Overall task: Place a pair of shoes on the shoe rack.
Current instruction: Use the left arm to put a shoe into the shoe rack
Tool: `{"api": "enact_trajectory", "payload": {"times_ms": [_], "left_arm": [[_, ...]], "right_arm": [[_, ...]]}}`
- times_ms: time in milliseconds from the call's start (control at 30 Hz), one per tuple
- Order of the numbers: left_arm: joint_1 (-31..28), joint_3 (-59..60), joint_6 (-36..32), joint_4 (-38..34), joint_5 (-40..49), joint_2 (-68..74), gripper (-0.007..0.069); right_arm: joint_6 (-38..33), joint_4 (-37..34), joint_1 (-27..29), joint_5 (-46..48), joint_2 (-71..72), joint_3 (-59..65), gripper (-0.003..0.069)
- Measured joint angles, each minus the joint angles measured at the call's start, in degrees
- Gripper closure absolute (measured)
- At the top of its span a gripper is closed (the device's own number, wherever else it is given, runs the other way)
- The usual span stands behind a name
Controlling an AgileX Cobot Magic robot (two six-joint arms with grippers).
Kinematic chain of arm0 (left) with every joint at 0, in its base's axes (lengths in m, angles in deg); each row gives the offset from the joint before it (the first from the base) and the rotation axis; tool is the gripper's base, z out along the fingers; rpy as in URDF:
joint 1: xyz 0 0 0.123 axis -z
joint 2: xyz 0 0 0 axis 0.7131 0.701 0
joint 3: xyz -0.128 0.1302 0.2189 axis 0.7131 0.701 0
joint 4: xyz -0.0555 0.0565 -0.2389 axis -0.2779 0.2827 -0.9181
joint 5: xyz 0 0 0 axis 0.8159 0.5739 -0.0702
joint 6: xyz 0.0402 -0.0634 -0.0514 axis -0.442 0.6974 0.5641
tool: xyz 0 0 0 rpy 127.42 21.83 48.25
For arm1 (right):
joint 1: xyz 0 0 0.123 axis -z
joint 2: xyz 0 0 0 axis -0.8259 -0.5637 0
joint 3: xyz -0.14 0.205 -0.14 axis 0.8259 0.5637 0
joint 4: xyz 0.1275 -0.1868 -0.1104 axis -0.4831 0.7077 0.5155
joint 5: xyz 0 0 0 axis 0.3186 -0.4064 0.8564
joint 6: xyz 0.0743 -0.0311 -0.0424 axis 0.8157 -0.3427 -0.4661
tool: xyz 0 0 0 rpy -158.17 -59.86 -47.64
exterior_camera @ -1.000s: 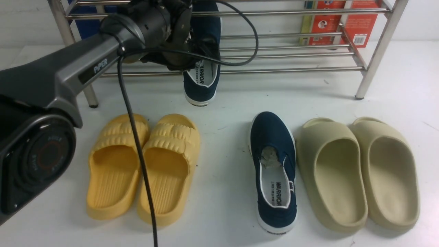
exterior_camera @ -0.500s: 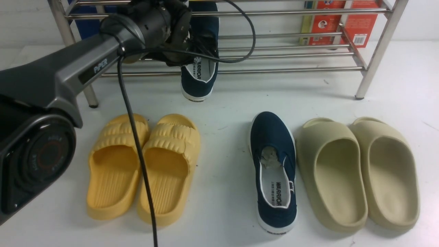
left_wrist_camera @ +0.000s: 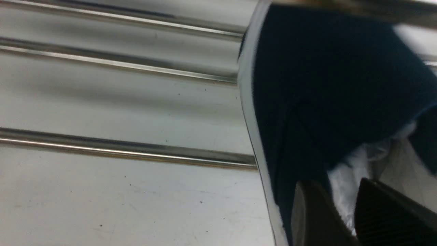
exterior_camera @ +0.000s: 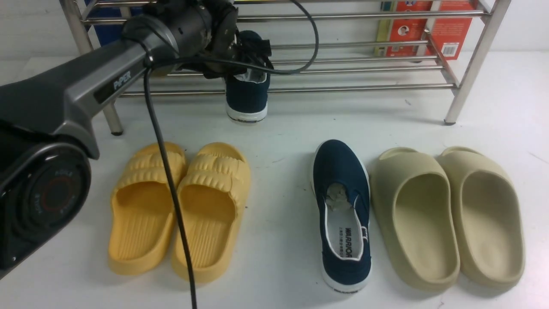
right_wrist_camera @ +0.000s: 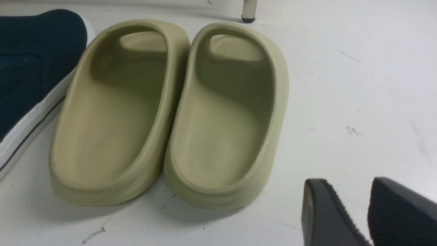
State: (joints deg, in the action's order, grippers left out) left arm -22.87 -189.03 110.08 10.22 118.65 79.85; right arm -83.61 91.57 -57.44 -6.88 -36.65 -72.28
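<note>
Left gripper (left_wrist_camera: 336, 186), jaws seemingly parted, straddles sneaker (left_wrist_camera: 324, 85).

**First navy shoe (exterior_camera: 247, 96) on the shoe rack (exterior_camera: 364, 88), second navy shoe (exterior_camera: 342, 214) on the table (exterior_camera: 291, 128)**

The first navy shoe lies across the low shiny tubes, toe to the back, with its white-soled heel sticking out in front. The second navy shoe lies flat, well in front of the shoe rack, with paper stuffed inside.
</note>
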Motion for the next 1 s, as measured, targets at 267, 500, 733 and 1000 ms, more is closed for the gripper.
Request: {"api": "enact_trajectory", "payload": {"times_ms": [267,500,733,1000], "left_arm": [[0.0,-0.3,-0.2,-4.2,5.6,-3.4,0.0370],[0.0,-0.3,-4.9,-8.6,9.6,-4.6,0.0442],[0.2,2.1,-9.5,-12.8,15.0,-8.0,0.0614],[8.1,21.1,-14.0,-12.9,10.6,-20.2,0.0638]], "right_arm": [[0.0,0.0,0.0,0.0,0.0,0.0,0.0419],[0.0,0.0,0.0,0.0,0.0,0.0,0.0419],[0.0,0.0,0.0,0.0,0.0,0.0,0.0419],[0.0,0.0,0.0,0.0,0.0,0.0,0.0419]]}}
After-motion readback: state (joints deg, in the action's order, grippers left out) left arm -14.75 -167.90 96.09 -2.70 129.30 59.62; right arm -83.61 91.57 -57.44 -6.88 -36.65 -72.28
